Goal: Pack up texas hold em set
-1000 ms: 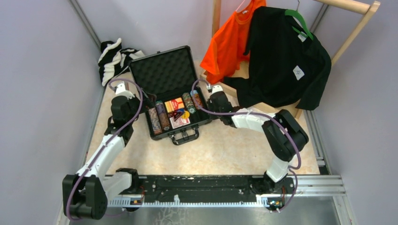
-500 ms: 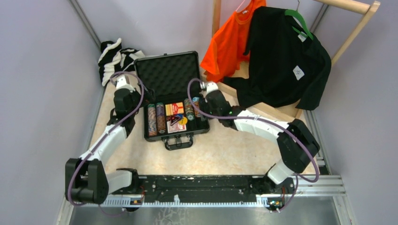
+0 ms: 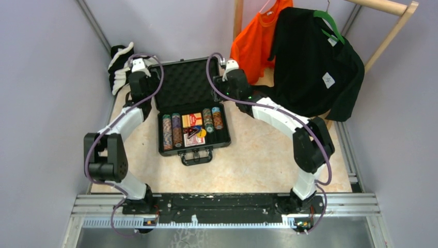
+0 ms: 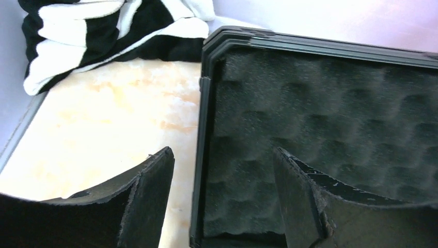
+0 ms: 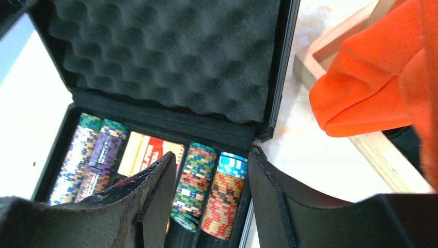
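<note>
- The table (image 3: 248, 165) carries the open case (image 3: 193, 149) in the middle, base toward the arms, handle on the near side.
- The foam-lined lid (image 3: 185, 85) stands open at the far side; by my reading, swinging it down and latching it is what remains.
- The chips (image 3: 172, 132) lie in rows in the base, two on the left and two on the right; packing them looks done.
- The red card deck (image 3: 192, 119) sits between the chip rows, with the small discs (image 3: 201, 133) just in front of it, all inside the base.
- The left gripper (image 4: 222, 199) has its jaws apart with the lid's left edge between them; nothing is clamped.
- The right gripper (image 5: 209, 206) is at the lid's right edge, jaws apart and holding nothing.
- The wooden rack (image 3: 385, 7) at the far right holds a black shirt (image 3: 315, 67) and an orange shirt (image 3: 253, 46); the orange one hangs near the lid's right edge and crowds the right arm.
- The striped cloth (image 3: 121, 64) lies behind the left gripper, clear of the lid's path forward.
</note>
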Robot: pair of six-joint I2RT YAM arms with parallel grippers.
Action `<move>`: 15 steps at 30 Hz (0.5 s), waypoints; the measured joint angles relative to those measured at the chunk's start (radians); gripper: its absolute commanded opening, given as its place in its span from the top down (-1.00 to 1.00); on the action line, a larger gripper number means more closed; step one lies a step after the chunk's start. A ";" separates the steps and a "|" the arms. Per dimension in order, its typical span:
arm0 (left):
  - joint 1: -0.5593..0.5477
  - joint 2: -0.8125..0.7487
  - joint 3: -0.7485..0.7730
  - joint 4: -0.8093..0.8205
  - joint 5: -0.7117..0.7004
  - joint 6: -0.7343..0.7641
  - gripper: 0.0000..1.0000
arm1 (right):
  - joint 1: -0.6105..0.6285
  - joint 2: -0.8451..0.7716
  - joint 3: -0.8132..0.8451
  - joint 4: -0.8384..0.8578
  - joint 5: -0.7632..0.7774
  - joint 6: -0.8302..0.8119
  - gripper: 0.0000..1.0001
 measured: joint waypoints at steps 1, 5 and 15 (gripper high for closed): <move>0.005 0.017 0.013 -0.006 -0.002 0.007 -0.41 | -0.004 0.011 0.000 -0.005 -0.007 0.001 -0.07; 0.030 0.072 0.057 -0.026 0.006 0.041 -0.25 | -0.016 0.039 0.000 -0.016 -0.026 0.004 -0.06; 0.044 0.142 0.098 -0.040 0.045 0.076 0.90 | -0.022 0.053 0.000 -0.016 -0.058 0.014 -0.06</move>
